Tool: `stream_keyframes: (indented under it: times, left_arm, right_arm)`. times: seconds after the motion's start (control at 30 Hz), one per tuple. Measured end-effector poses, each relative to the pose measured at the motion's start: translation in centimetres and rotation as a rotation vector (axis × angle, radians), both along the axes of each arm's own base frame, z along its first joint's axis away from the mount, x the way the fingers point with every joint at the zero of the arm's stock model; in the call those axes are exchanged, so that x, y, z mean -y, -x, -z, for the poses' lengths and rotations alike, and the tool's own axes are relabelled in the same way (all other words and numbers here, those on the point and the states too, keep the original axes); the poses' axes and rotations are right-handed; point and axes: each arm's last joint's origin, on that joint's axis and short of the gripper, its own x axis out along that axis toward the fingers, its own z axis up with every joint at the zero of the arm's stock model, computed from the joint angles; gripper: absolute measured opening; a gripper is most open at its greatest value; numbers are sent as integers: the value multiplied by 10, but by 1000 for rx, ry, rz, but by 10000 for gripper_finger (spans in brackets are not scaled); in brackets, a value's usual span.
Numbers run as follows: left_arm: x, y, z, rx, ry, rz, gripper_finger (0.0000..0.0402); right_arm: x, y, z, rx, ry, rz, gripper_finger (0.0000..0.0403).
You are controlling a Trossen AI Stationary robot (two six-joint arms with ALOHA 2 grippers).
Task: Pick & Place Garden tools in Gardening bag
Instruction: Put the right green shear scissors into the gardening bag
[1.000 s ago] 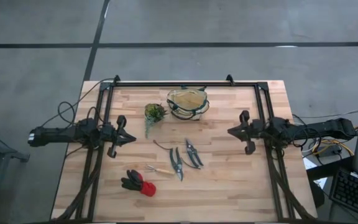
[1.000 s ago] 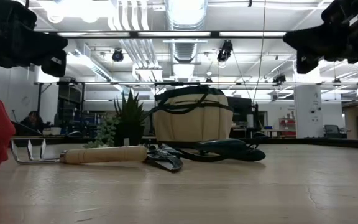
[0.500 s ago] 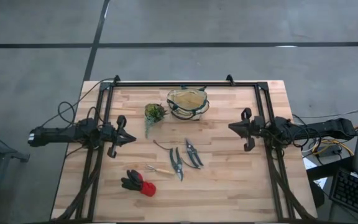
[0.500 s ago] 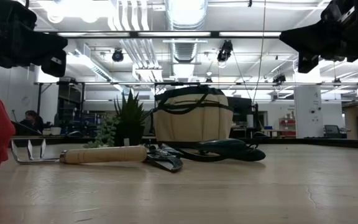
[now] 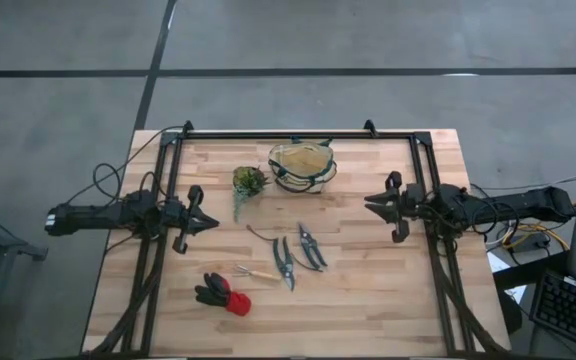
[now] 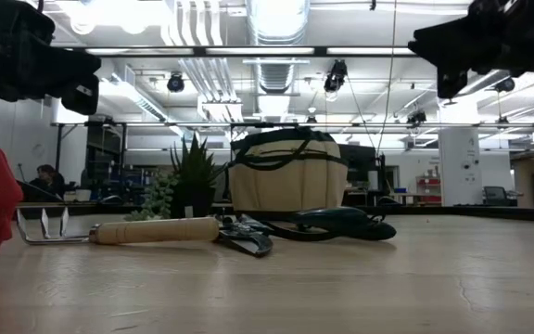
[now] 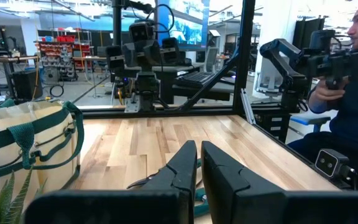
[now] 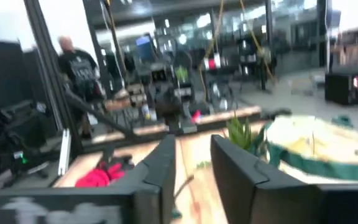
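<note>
- Both arms are dark, nearly black, long and slim, thickening at the wrist joints.
- The left gripper (image 5: 208,221) ends in two tapered, wedge-shaped black fingers (image 7: 180,177) with flat inner faces.
- The right gripper (image 5: 371,205) has the same matte black fingers (image 8: 163,167), broad and blocky.
- Thin black cables loop beside the left arm; coloured wires bunch beside the right arm's base.

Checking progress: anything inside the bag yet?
From above, the bag shows only tan lining, no tool. Both shears, the hand tool and gloves lie on the table. Its bottom can't be fully seen.
</note>
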Motion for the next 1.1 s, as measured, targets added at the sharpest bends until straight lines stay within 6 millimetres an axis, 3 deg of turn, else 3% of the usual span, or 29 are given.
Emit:
stream_keyframes:
  times: [0.23, 0.47, 1.1]
  left_arm:
    - [0, 0, 0, 0, 0, 0, 28]
    - [0, 0, 0, 0, 0, 0, 28]
    - [0, 0, 0, -1, 0, 0, 28]
  right_arm:
    - [0, -14, -4, -97, -1, 0, 179]
    - [0, -28, -17, -111, -5, 0, 231]
    - [-1, -52, -34, -168, 34, -19, 299]
